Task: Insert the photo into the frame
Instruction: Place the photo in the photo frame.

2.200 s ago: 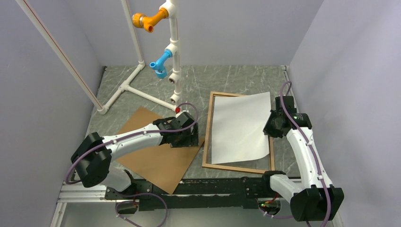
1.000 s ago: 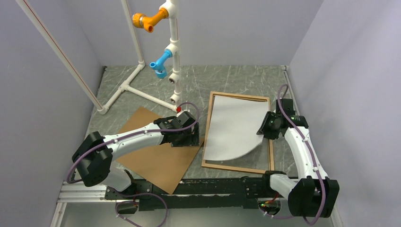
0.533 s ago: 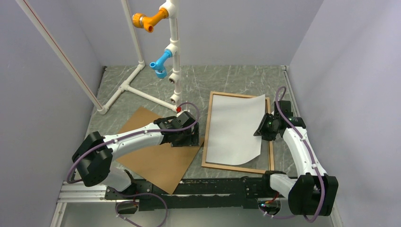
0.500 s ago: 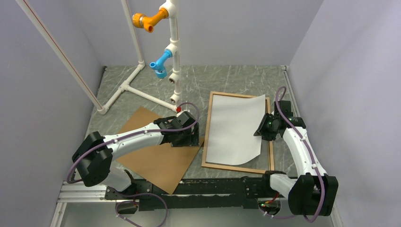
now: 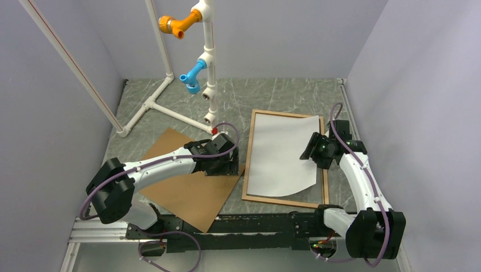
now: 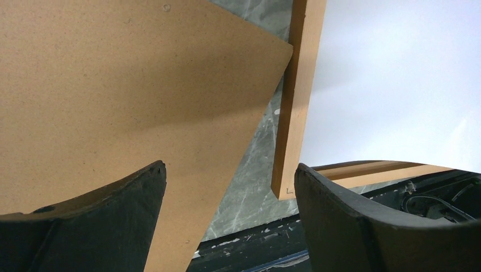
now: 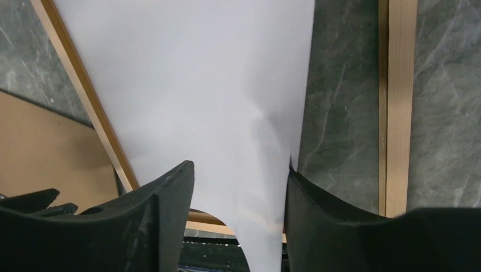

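White-backed rectangular photo [image 5: 281, 150] lies in thin light-brown wooden frame [image 5: 248, 161]. Right gripper [image 7: 238, 173] gapes astride its edge; left gripper [image 6: 230, 167] spread, empty.

The frame [image 5: 278, 200], a thin light-brown wooden rectangle, lay flat on the table [image 5: 283, 93] right of centre, its long sides running near to far and turned slightly off square. The photo [image 5: 282, 153] rested inside it with the white back up; the printed side was not visible. Its left and far edges lay close along the frame's rails, while its right edge stopped short of the right rail. The sheet was bowed, and its near-right corner curved upward.
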### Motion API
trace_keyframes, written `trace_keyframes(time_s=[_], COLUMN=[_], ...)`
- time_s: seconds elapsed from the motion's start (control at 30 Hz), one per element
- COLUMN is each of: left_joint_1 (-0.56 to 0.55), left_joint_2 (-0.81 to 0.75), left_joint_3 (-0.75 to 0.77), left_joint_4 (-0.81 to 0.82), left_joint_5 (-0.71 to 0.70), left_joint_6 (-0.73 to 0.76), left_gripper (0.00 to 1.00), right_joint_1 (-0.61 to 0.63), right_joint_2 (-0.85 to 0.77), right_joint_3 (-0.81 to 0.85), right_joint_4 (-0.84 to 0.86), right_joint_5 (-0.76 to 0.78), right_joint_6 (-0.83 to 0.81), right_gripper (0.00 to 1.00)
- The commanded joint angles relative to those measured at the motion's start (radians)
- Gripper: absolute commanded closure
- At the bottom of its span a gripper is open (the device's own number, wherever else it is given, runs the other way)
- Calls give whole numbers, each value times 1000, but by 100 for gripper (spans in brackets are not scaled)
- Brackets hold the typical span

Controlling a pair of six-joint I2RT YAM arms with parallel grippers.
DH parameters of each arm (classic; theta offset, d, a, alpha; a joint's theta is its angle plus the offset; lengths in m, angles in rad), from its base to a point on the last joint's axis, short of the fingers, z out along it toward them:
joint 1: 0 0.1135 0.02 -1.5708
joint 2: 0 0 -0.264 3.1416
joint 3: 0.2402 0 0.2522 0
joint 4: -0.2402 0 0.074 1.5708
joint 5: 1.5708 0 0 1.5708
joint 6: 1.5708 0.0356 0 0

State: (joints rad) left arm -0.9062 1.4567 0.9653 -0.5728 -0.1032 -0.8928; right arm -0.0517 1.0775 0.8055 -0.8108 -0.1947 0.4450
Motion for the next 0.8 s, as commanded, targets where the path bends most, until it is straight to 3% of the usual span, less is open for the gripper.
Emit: trace_keyframes(time_s=[0.0,0.23,0.77], left_joint_1=[3,1,1], left_joint_2=[-65,-168,-94], left_joint_3=[11,-86,-66], left_joint_4=[60,227,241], left_joint_5=[11,64,123], left_joint_6=[38,54,56], left_gripper=[13,12,12], right_joint_1=[-1,0,0], right_joint_2=[-35,-67,-91], right_joint_3=[35,75,123], right_joint_4=[36,16,-28], right_joint_5=[-33,5,42], right_joint_6=[-25,-26,-26], right_gripper=[36,2,0])
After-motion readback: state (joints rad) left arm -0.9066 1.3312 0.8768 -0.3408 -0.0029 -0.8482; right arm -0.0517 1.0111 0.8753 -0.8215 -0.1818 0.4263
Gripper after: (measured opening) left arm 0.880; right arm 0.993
